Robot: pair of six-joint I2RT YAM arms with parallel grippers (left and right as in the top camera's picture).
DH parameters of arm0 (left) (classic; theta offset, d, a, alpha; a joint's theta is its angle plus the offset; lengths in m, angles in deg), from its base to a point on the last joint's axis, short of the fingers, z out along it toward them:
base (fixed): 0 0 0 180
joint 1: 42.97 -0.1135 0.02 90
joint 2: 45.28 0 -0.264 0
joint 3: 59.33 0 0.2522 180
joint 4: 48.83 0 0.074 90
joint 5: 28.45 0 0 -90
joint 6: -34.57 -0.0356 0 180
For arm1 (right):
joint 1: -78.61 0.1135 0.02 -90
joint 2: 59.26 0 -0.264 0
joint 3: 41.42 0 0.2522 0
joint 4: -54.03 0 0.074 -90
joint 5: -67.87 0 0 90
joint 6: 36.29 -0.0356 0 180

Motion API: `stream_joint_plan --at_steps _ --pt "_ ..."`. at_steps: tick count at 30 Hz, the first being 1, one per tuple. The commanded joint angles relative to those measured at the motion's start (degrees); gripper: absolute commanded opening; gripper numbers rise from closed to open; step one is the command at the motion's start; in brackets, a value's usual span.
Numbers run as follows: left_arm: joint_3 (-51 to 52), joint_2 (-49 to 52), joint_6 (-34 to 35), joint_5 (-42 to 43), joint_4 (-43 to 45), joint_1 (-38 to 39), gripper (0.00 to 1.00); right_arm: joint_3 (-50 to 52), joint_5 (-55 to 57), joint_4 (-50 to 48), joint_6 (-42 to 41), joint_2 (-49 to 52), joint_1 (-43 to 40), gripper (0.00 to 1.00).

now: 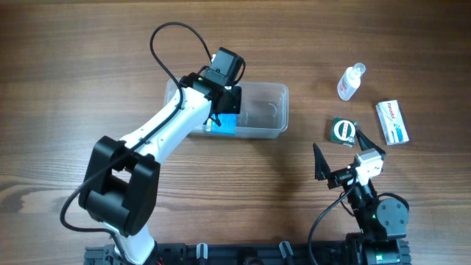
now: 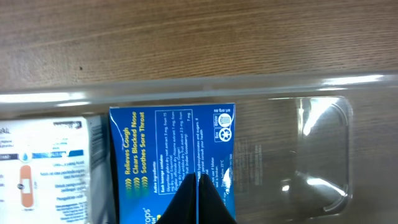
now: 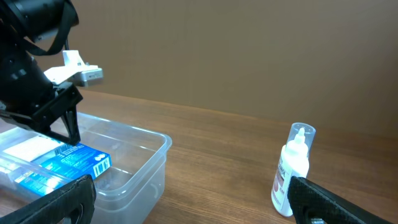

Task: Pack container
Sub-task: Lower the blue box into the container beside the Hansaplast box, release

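The clear container (image 1: 276, 88) stands at the table's middle back. In it a blue lozenge box (image 1: 228, 124) lies flat next to a white box (image 2: 43, 168). My left gripper (image 1: 227, 101) is shut, its tips together just over the blue box (image 2: 168, 143); it holds nothing. The right wrist view shows its fingers pointing down at the blue box (image 3: 74, 163) inside the container (image 3: 143, 171). My right gripper (image 1: 340, 168) is open and empty, well above the table at the front right, apart from everything.
A small white dropper bottle (image 1: 351, 81) stands at the back right and shows in the right wrist view (image 3: 292, 168). A white and green box (image 1: 392, 121) and a square green item (image 1: 343, 131) lie right of the container.
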Motion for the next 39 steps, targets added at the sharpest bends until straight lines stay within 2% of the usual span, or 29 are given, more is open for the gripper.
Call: stream_joint_plan --at_steps 1,11,18,21,26,31,39 --pt "0.28 4.09 3.10 -2.45 -0.28 0.07 0.04 0.07 0.33 -0.17 0.31 -0.39 -0.24 1.00" --pt "0.20 7.21 3.48 -4.37 -0.33 -0.02 0.04 0.07 0.35 -0.17 0.31 -0.39 -0.22 1.00" --pt "-3.93 0.59 3.54 -4.02 -4.02 0.15 0.04 0.07 0.35 -0.17 0.31 -0.39 -0.22 1.00" --pt "-3.91 -1.01 3.54 -0.17 -3.82 0.70 0.04 0.07 0.33 -0.17 0.33 -0.39 -0.24 1.00" --pt "-3.89 1.05 3.74 3.02 -2.99 2.80 0.04 0.07 0.33 -0.17 0.31 -0.39 -0.24 1.00" --pt "-3.89 4.24 3.72 2.99 -0.37 5.84 0.04 0.07 0.35 -0.17 0.31 -0.39 -0.24 1.00" --pt "-3.89 6.51 3.67 0.61 -0.31 6.05 0.04 0.07 0.33 -0.17 0.31 -0.39 -0.24 1.00"
